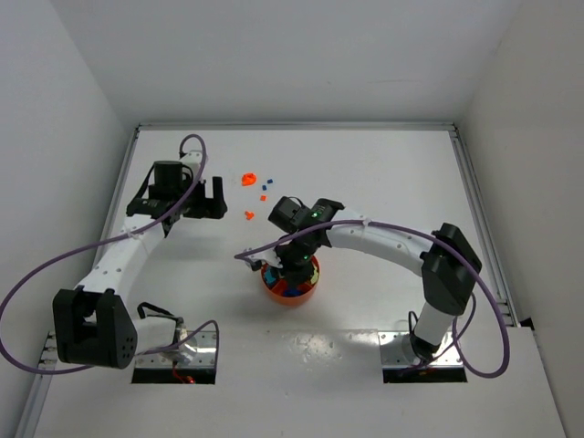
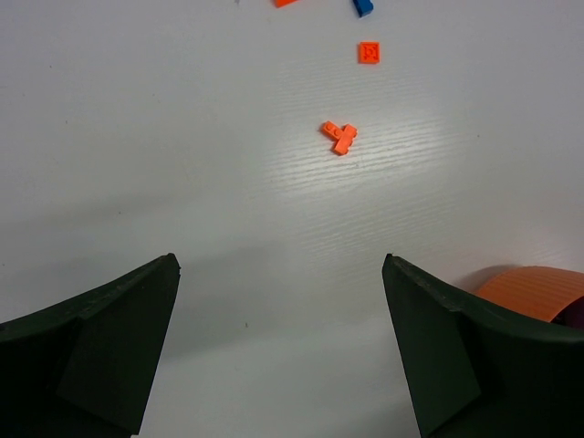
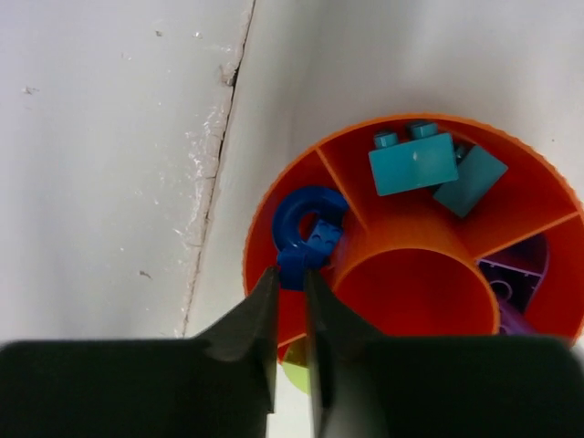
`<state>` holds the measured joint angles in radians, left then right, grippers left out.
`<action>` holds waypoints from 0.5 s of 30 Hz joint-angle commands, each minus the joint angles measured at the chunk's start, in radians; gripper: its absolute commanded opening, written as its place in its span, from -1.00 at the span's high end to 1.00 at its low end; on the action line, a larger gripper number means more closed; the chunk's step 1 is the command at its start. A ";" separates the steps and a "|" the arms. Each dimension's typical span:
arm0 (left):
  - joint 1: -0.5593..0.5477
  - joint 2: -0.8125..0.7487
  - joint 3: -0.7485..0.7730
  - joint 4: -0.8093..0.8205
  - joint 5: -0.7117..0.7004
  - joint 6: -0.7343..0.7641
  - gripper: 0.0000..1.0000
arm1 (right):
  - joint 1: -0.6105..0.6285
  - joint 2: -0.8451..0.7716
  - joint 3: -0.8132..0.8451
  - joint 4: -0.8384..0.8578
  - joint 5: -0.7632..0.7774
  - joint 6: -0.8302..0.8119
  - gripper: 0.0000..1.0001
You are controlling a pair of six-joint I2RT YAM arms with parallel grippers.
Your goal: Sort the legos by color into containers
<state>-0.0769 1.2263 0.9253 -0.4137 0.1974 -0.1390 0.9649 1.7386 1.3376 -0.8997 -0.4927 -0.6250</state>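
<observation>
The round orange tray [image 1: 310, 288] sits at mid-table, partly under my right wrist. My right gripper [image 3: 292, 274] is shut on a small blue lego [image 3: 301, 262], which hangs over a wedge section holding a blue ring [image 3: 308, 214]. Two teal bricks [image 3: 412, 164] lie in the adjoining wedge and a purple piece [image 3: 509, 278] in another. The central cup [image 3: 415, 292] holds nothing that I can see. My left gripper [image 2: 280, 262] is open over bare table. Ahead of it lie an orange lego [image 2: 339, 137] and a small orange square [image 2: 369, 52].
More loose legos lie behind the tray: an orange cluster [image 1: 248, 180], an orange piece [image 1: 247, 215] and tiny blue ones [image 1: 270, 185]. The tray's rim [image 2: 534, 290] shows beside my left gripper's right finger. A yellow-green piece [image 3: 294, 374] peeks out under my right fingers.
</observation>
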 commanded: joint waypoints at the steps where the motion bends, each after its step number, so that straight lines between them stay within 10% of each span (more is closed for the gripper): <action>1: 0.003 -0.031 -0.005 0.016 -0.004 0.004 -0.99 | 0.015 -0.030 0.009 0.012 0.032 0.004 0.61; 7: 0.003 -0.031 -0.014 0.016 0.006 0.013 -0.99 | 0.024 -0.039 0.028 -0.011 0.042 -0.030 0.13; 15: -0.006 -0.097 -0.023 0.038 0.103 0.067 -0.99 | 0.024 -0.111 0.078 -0.021 -0.001 -0.027 0.56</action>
<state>-0.0772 1.1999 0.9089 -0.4141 0.2390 -0.1043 0.9844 1.7123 1.3521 -0.9211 -0.4568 -0.6510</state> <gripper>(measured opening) 0.995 0.258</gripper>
